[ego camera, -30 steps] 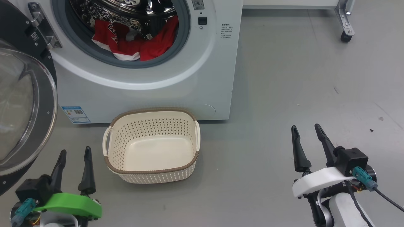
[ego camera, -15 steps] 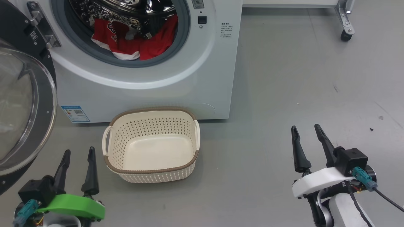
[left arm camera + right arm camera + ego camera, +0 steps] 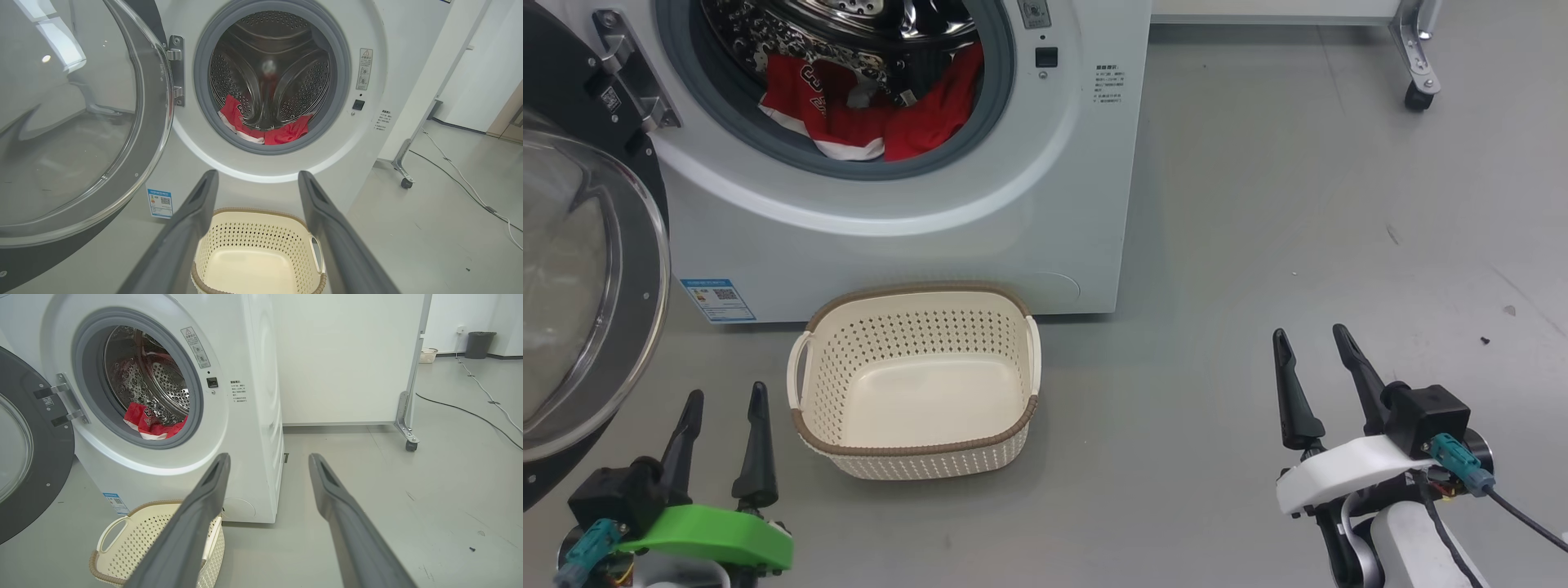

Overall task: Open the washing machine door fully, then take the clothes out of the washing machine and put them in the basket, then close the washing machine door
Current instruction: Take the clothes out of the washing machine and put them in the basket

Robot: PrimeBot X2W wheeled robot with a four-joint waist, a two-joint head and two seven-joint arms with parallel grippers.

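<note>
With the door point(image 3: 580, 269) swung wide to the left, the clothes point(image 3: 866, 122) are judged the next step. They are heaped at the front of the drum point(image 3: 306, 81) inside the washing machine point(image 3: 931, 237), and are best reached low through the opening and pinched where the fabric bunches, clear of the grey ring point(image 3: 341, 81). The left gripper point(image 3: 727, 394) and right gripper point(image 3: 1309, 333) are spread wide; nothing is held. Nothing is seen in the basket point(image 3: 915, 289), set on the floor point(image 3: 1258, 204) just before the machine.

Left arm point(image 3: 703, 535) and right arm point(image 3: 1347, 469) low, jaws parted.
</note>
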